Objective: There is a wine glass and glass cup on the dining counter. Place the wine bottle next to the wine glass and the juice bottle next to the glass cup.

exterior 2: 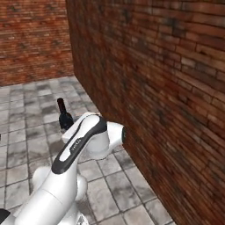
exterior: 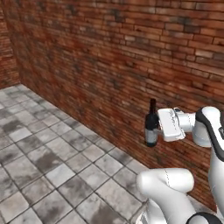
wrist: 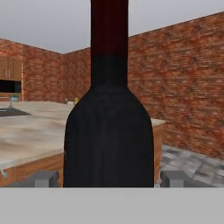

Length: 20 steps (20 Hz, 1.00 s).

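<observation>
1. Red-brown brick wall [exterior: 131, 52] runs along the right side and meets a second brick wall [exterior 2: 30, 39] at the far corner.
2. Grey stone-tile floor [exterior: 39, 148] runs right up to that wall's base.
3. Hand view: wooden wall cabinets [wrist: 9, 68] on the brick left of the corner.

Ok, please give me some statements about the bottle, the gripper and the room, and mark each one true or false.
1. The gripper holds the wine bottle. True.
2. The wine bottle lies on its side. False: it stands upright in the grip, off the floor.
3. The wine bottle stands on the dining counter. False: the counter lies farther off, behind it in the hand view.
4. A brick wall runs beside the arm. True.
5. The floor is wooden. False: grey tiles.
</observation>
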Motion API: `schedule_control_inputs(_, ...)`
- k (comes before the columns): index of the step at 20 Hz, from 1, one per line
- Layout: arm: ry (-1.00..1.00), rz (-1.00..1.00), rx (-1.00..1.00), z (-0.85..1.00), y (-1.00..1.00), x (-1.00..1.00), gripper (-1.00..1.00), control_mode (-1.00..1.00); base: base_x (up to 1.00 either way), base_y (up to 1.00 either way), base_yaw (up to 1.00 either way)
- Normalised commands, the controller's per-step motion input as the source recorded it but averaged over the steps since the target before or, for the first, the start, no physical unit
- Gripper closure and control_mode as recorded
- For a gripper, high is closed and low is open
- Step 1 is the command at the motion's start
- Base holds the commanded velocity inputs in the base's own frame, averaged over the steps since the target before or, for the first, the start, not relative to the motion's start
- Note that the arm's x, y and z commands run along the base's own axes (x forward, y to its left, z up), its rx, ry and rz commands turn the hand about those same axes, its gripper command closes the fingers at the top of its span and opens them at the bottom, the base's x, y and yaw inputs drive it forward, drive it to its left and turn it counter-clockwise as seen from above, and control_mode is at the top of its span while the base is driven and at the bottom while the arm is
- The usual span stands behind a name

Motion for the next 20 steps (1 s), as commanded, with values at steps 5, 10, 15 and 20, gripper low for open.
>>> schedule_control_inputs(5,0.00,0.00,0.00,0.00,0.00,0.00,1.00,1.00,0.80,0.00,0.41)
schedule_control_inputs(10,0.00,0.00,0.00,0.00,0.00,0.00,1.00,1.00,0.86,0.00,0.35)
schedule_control_inputs(15,0.00,0.00,0.00,0.00,0.00,0.00,1.00,1.00,0.92,0.02,0.27)
schedule_control_inputs(20,0.00,0.00,0.00,0.00,0.00,0.00,1.00,1.00,0.92,0.02,0.27)
